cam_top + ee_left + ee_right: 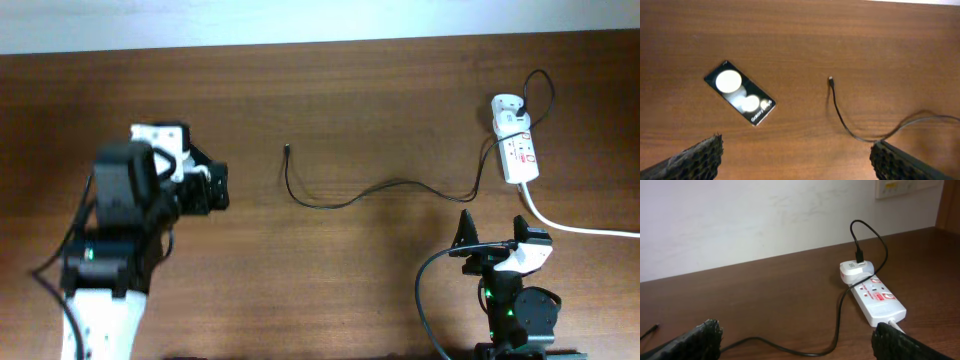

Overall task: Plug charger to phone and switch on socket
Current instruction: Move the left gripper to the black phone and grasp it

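The phone (740,99), a flat black rectangle with white discs, lies on the table in the left wrist view; in the overhead view my left arm hides it. The charger cable (380,188) runs from its plug tip (286,150) to the white adapter (507,108) in the socket strip (519,152). The tip (830,79) lies right of the phone, apart from it. My left gripper (797,160) is open and empty above the table, near the phone. My right gripper (797,342) is open and empty, short of the strip (877,300), with the cable (840,315) beyond its fingers.
The strip's thick white cord (580,228) runs off to the right edge. A white wall stands behind the table's far edge (765,255), with a wall plate (900,187) on it. Bare wood (350,90) lies between the arms.
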`<act>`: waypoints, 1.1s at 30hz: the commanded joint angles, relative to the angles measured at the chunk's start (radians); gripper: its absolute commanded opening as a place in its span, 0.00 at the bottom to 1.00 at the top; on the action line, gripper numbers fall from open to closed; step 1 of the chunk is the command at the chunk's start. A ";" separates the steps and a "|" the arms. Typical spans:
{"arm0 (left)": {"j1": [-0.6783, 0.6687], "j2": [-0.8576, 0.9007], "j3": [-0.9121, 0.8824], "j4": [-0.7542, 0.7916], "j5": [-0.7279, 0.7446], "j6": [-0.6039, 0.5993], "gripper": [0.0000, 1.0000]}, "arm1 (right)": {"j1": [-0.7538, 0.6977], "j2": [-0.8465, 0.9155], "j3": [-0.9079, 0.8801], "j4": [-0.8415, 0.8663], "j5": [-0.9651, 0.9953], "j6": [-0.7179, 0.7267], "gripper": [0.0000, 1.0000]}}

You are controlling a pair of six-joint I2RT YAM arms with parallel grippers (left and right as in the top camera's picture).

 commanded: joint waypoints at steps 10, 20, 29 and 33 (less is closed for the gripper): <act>0.004 0.135 0.038 -0.024 0.030 -0.043 0.99 | 0.005 -0.007 -0.005 -0.006 0.015 0.002 0.99; 0.004 0.434 0.269 -0.227 -0.237 -0.441 0.99 | 0.005 -0.007 -0.005 -0.006 0.015 0.002 0.99; 0.124 0.844 0.546 -0.300 -0.114 -0.539 0.99 | 0.005 -0.007 -0.005 -0.006 0.015 0.002 0.99; 0.143 0.921 0.546 -0.268 -0.111 -0.539 0.99 | 0.005 -0.007 -0.005 -0.006 0.015 0.002 0.99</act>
